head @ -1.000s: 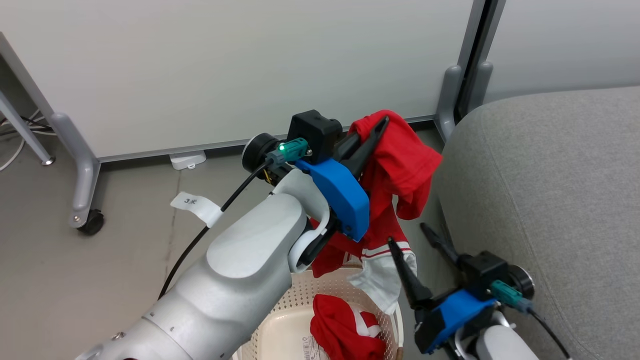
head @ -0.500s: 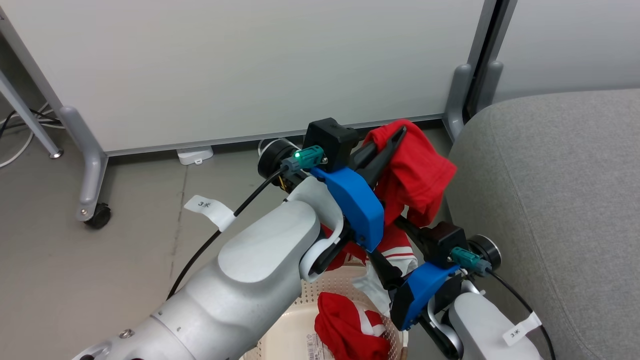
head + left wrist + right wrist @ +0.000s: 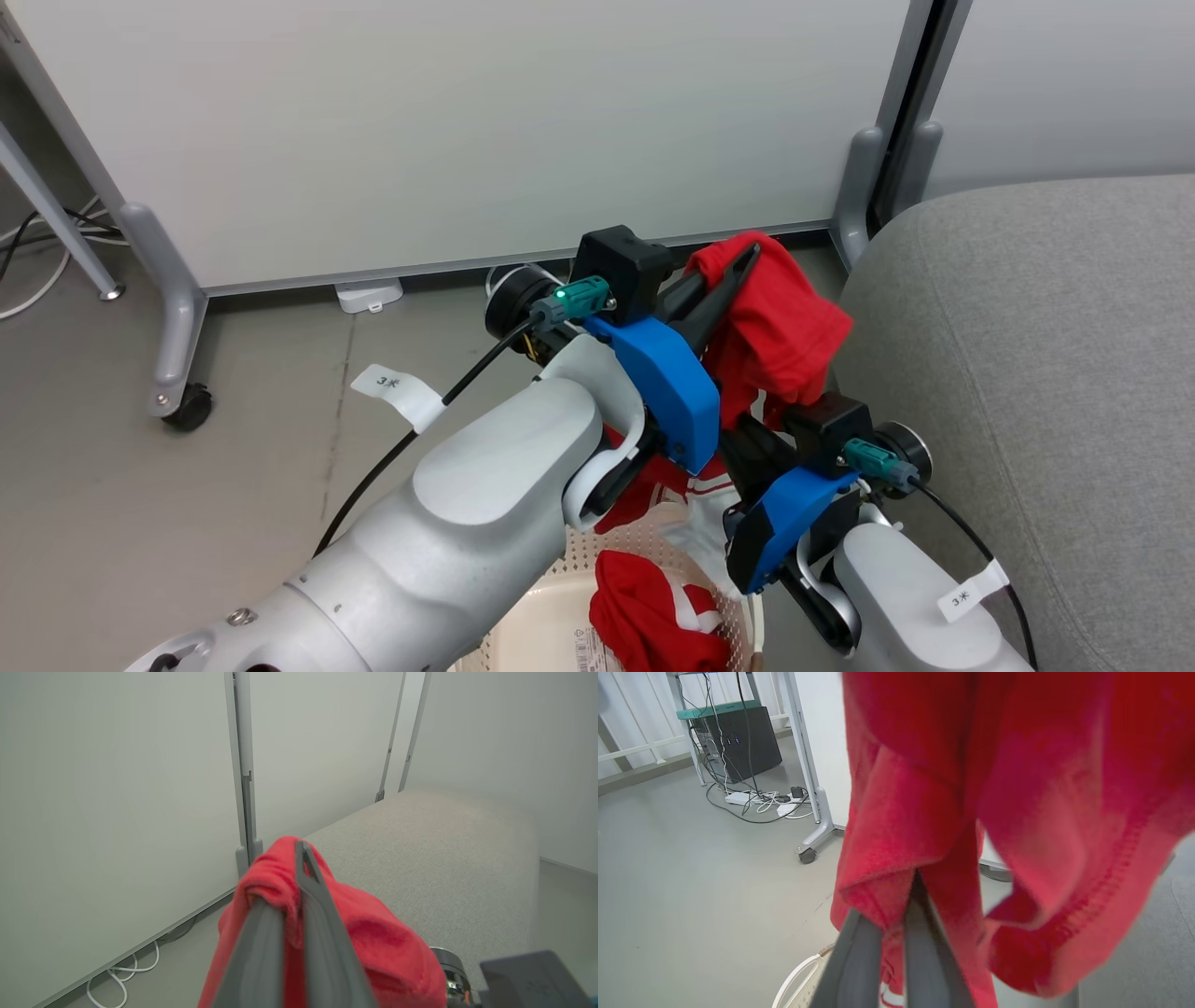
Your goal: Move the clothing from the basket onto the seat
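One piece of the clothing [image 3: 780, 322], bright red with white trim, hangs above the basket [image 3: 560, 583]. My left gripper [image 3: 747, 257] is shut on its top fold. In the left wrist view, the left gripper [image 3: 286, 877] has red fabric bunched between its fingers. Lower down, my right gripper [image 3: 747, 453] reaches in under the left wrist. The right wrist view shows the right gripper [image 3: 896, 914] with its fingers nearly together, pinching a lower fold of the clothing [image 3: 924, 812]. A second red garment [image 3: 649, 621] lies in the basket. The grey seat [image 3: 1027, 373] is just to the right.
A white partition panel [image 3: 467, 121] on castor feet [image 3: 187, 411] stands behind the basket. Another panel's post [image 3: 864, 187] stands by the seat's corner. Cables and a dark box [image 3: 742, 737] lie on the grey floor [image 3: 140, 523] further off.
My right gripper moved to the left from beside the seat to the hanging garment, and its fingers closed on the fabric. The left gripper kept its hold. The head camera shifted slightly.
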